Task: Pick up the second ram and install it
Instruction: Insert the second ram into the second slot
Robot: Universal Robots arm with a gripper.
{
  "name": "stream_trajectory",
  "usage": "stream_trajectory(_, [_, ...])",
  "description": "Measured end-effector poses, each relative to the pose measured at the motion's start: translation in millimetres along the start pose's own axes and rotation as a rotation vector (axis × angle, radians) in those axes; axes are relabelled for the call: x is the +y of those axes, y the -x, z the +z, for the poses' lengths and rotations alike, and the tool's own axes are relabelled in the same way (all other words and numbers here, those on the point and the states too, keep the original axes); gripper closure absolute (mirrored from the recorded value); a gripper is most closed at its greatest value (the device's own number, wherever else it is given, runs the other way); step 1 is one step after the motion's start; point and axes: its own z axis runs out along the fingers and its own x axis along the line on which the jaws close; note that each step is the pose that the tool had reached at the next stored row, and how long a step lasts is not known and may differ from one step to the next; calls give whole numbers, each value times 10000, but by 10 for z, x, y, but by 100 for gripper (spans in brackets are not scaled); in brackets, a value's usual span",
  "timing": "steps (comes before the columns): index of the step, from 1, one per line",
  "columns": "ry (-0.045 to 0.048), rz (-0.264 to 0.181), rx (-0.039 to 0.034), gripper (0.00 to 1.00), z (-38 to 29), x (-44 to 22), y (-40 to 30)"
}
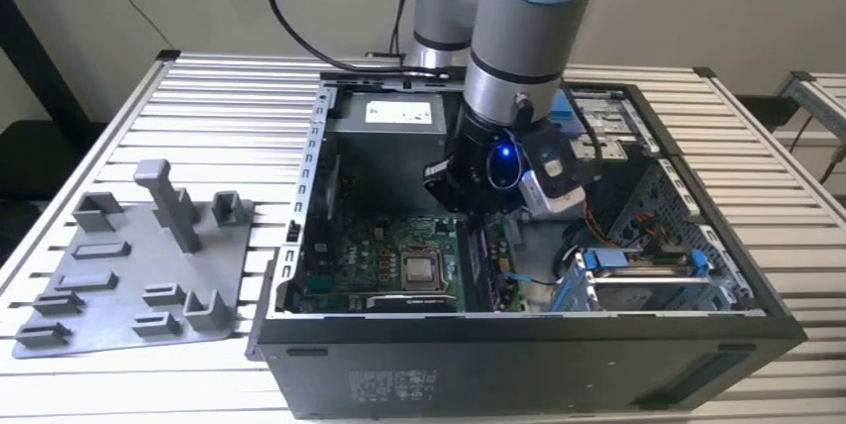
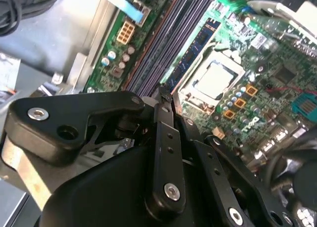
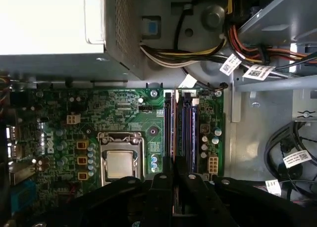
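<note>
Second ram (image 3: 174,138) edge-on over motherboard sockets (image 3: 185,133).

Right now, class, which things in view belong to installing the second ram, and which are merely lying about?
Job: gripper, ram strip standing in a socket, memory sockets, motherboard.
Lying about: grey peg tray, power supply box, cable bundle, processor.

tray (image 1: 126,290): matt grey plastic | table (image 1: 238,97): ribbed metal, probably | tool (image 2: 166,106): black, semi-gloss
</note>
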Motion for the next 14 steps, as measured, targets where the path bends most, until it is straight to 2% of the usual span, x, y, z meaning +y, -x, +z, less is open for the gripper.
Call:
stream_trajectory(5, [-4,97,-1,86,50,-49,2])
stream_trajectory(10, [-4,195,34,86,90,-122,5])
stream_trajectory(14, [-4,198,37,86,134,-133,11])
